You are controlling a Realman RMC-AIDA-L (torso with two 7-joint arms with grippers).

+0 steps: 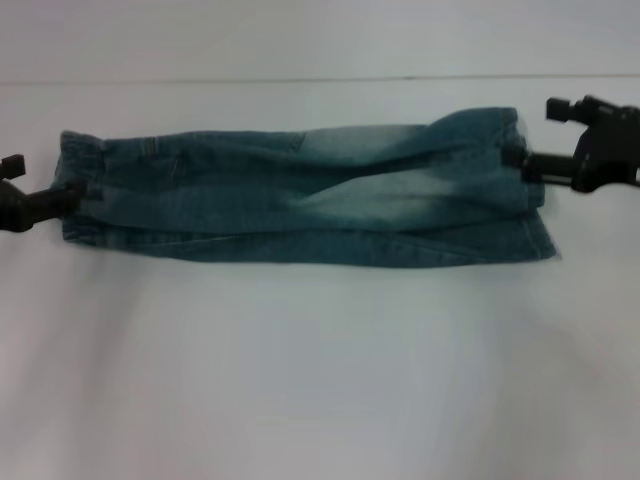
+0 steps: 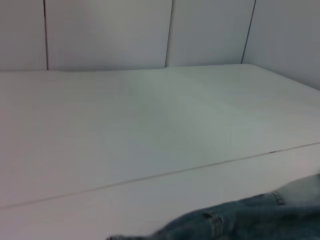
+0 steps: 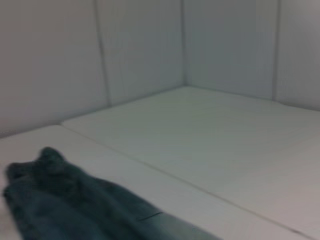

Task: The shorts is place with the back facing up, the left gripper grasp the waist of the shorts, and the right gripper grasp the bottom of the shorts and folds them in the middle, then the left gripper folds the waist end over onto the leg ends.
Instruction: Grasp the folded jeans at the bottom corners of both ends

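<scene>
The blue denim shorts (image 1: 300, 195) lie folded lengthwise in a long strip across the white table (image 1: 300, 380). The elastic waist (image 1: 80, 160) is at the left and the leg ends (image 1: 520, 200) at the right. My left gripper (image 1: 48, 178) is at the waist end, open, with one fingertip above the cloth edge. At the leg ends my right gripper (image 1: 530, 133) is open too, its lower finger hovering above the hem. A strip of denim (image 2: 240, 220) shows in the left wrist view, and a bunched end of the shorts (image 3: 65, 205) in the right wrist view.
A seam line (image 1: 300, 80) runs across the table behind the shorts. White wall panels (image 2: 150, 30) stand at the back of the table.
</scene>
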